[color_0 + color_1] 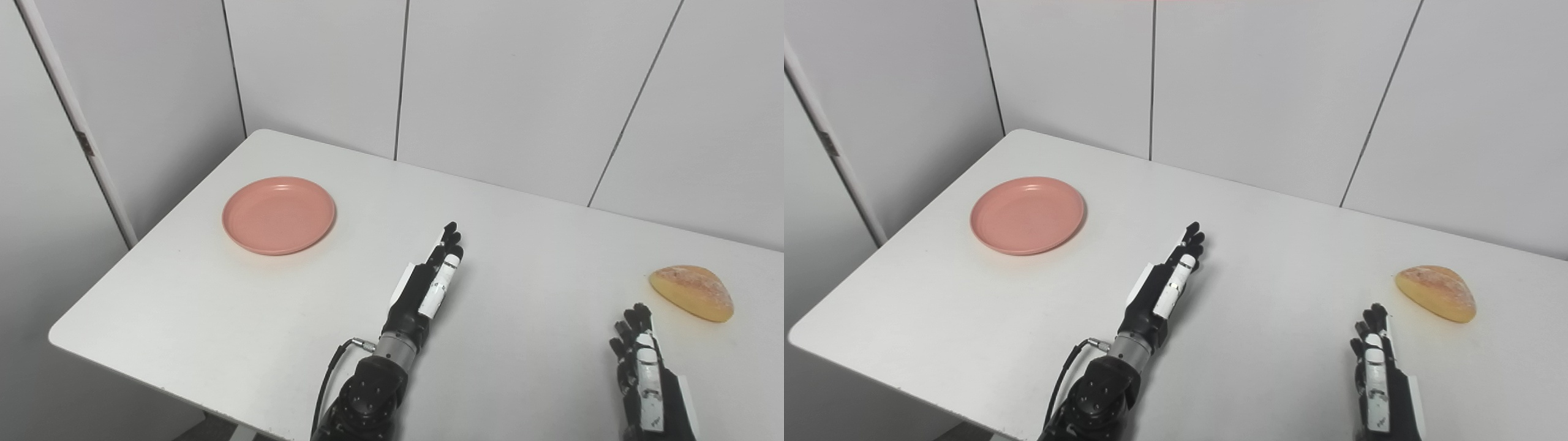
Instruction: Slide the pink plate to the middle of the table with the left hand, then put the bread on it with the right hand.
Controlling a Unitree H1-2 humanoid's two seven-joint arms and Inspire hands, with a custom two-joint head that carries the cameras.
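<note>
A round pink plate (278, 214) lies flat on the white table (527, 245), towards its far left side. My left hand (430, 280) hovers over the table's middle, well to the right of the plate, fingers stretched forward and holding nothing. A golden loaf of bread (693, 291) rests near the table's right side. My right hand (643, 364) is low at the bottom right, just in front of and left of the bread, open and apart from it.
Pale wall panels (520, 92) close off the back of the table. The table's left edge and front left corner (58, 335) drop away to the floor. A black cable (327, 376) loops beside my left wrist.
</note>
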